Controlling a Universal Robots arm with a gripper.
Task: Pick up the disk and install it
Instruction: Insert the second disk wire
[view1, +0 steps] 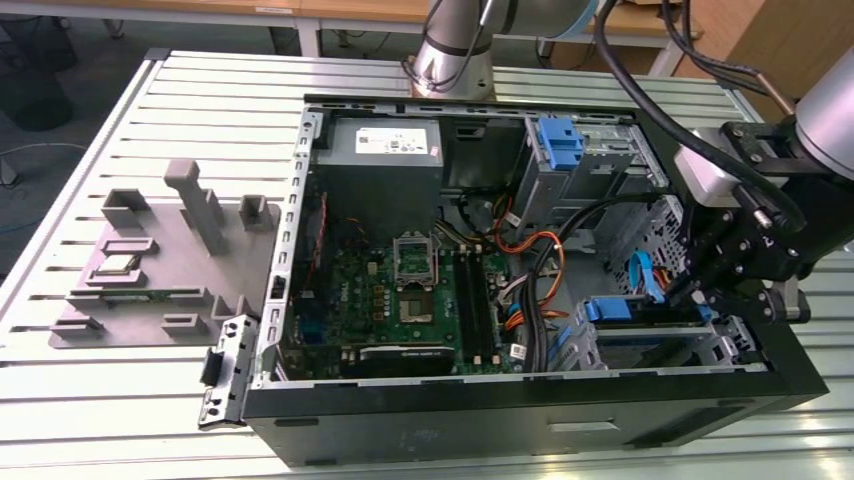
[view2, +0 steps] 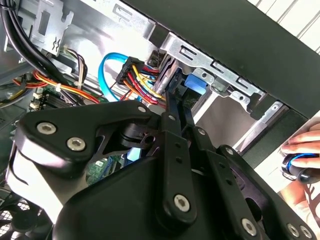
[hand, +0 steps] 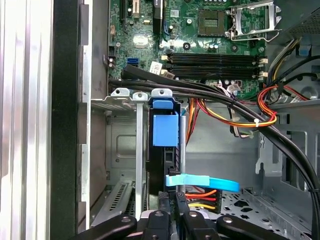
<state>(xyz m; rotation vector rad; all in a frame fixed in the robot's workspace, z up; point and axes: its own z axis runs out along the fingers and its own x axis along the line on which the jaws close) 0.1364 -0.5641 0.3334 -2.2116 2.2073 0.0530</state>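
The disk (hand: 165, 130) stands on edge in the drive bay at a corner of the open computer case (view1: 534, 415), its blue rail facing the first wrist camera. The exterior view puts its blue rail (view1: 621, 310) at the case's front right. My gripper (view1: 691, 298) hangs just to the exterior view's right of that bay. Its two black fingers (hand: 166, 202) lie close together, shut, in line with the disk's end. In the second wrist view the gripper (view2: 178, 95) ends beside a blue tab of the disk (view2: 196, 82). Whether the tips touch it I cannot tell.
A flat blue cable (hand: 200, 182) and a plug with red, yellow and orange wires (view2: 135, 75) crowd the bay. Black cable bundles (hand: 225, 97) cross above it. The motherboard (view1: 400, 290), grey power supply (view1: 380, 145) and a blue bracket (view1: 561, 140) lie in the case. A hand (view2: 300, 150) rests outside.
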